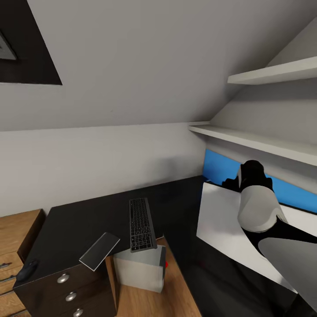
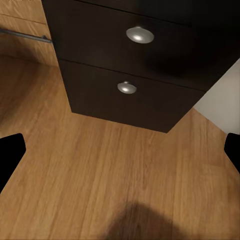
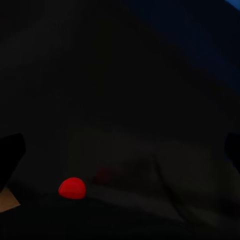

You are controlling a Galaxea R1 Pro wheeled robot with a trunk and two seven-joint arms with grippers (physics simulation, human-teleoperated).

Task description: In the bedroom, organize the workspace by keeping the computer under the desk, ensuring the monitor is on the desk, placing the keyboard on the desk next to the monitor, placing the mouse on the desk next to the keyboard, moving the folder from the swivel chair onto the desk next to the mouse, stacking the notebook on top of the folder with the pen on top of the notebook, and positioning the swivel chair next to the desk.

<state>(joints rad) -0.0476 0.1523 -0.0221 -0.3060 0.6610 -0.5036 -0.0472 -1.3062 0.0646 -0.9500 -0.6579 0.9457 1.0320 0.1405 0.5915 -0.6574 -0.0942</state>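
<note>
- Bench [image 1: 88,220] — black, long, running under grey walls and a sloped ceiling, with white shelves [image 1: 264,141] high on the right.
- Keyboard [image 1: 141,224] lies on the bench, its near end poking over the front edge above the computer [image 1: 138,268].
- Computer, a pale grey box, stands on the wood floor [image 1: 176,290] against the bench front, just beside the drawers [image 1: 70,290]; a small red spot shows at its right edge.
- Notebook [image 1: 99,251] sits tilted at the bench's front edge, partly overhanging, near the keyboard's left side and apart from it.
- Mouse [image 1: 27,269] rests at the bench's near left corner, well apart from the keyboard.
- Monitor [image 1: 220,220] shows its pale back on the right, leaning in front of a blue wall panel [image 1: 220,167]; whether its stand rests on the bench I cannot tell.
- Right arm [image 1: 259,207] crosses in front of the monitor, reaching down behind it.
- Left tool [image 2: 120,155] — released, its black fingertips [image 2: 10,150] wide apart at the frame edges, over bare floor in front of two dark drawers with round silver knobs [image 2: 139,34].
- Right tool [image 3: 120,155] — spread too, dark fingertips [image 3: 10,150] far apart; its view is very dim, with a red blob [image 3: 72,188] low in shadow.
- Light wooden chest [image 1: 17,237] stands left of the bench.
</note>
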